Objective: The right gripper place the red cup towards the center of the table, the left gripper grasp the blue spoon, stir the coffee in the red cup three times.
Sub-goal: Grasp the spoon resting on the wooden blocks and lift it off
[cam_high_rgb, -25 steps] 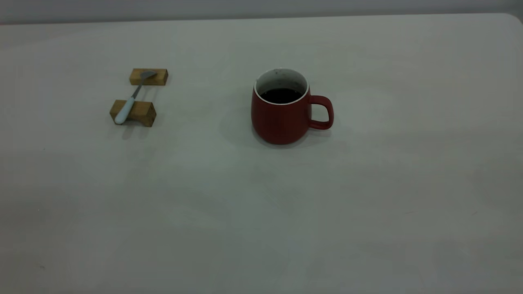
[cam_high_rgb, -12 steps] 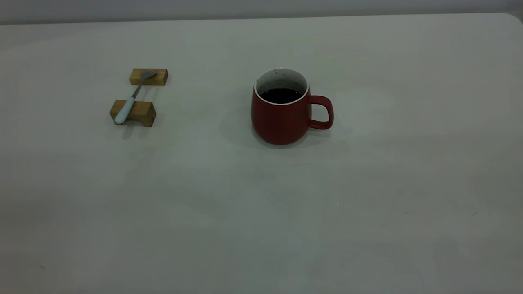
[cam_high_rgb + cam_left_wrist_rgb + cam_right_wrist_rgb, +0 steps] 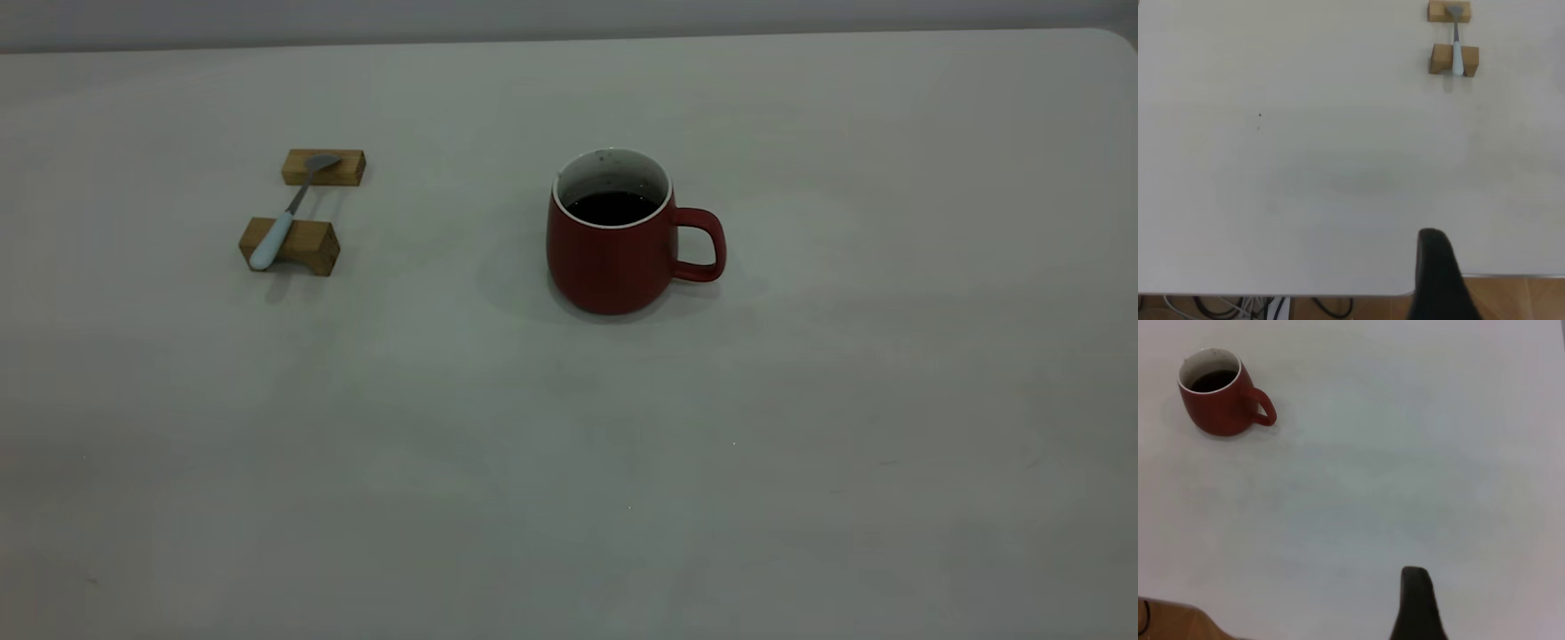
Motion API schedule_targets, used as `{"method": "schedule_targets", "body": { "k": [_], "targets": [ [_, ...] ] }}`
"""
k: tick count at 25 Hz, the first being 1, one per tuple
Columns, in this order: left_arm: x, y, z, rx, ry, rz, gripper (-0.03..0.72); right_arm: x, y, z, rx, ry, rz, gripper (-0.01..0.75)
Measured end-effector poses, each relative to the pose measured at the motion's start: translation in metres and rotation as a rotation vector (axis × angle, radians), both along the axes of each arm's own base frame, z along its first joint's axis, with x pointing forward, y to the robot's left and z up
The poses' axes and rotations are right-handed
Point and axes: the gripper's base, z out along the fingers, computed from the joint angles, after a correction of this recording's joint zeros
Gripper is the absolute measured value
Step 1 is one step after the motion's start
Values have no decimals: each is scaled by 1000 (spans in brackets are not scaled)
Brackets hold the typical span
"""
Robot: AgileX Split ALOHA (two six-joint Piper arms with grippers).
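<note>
The surface (image 3: pixel 569 462) is broad, plain, off-white and matte, with a rounded far corner at the exterior view's right. A grey wall (image 3: pixel 569 18) runs behind its far edge. Below the near edge: wood-toned floor (image 3: pixel 1511 297) and dark and white cables (image 3: pixel 1238 308). Lighting is dim and even.

Dim, even overhead light on my table (image 3: pixel 569 462).
My exterior view is dark, with a soft shadow left of the red cup (image 3: pixel 613 236); both my wrist views are brighter and slightly soft.
</note>
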Motion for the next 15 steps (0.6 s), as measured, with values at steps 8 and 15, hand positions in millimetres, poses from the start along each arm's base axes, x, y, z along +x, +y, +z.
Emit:
{"method": "schedule_targets", "body": {
  "k": [8,15],
  "targets": [
    [29,1,26,-7,6,10,546,0,0,0,0,0,0,591],
    [142,2,50,-17,225,21,616,0,0,0,0,0,0,591]
  ]
}}
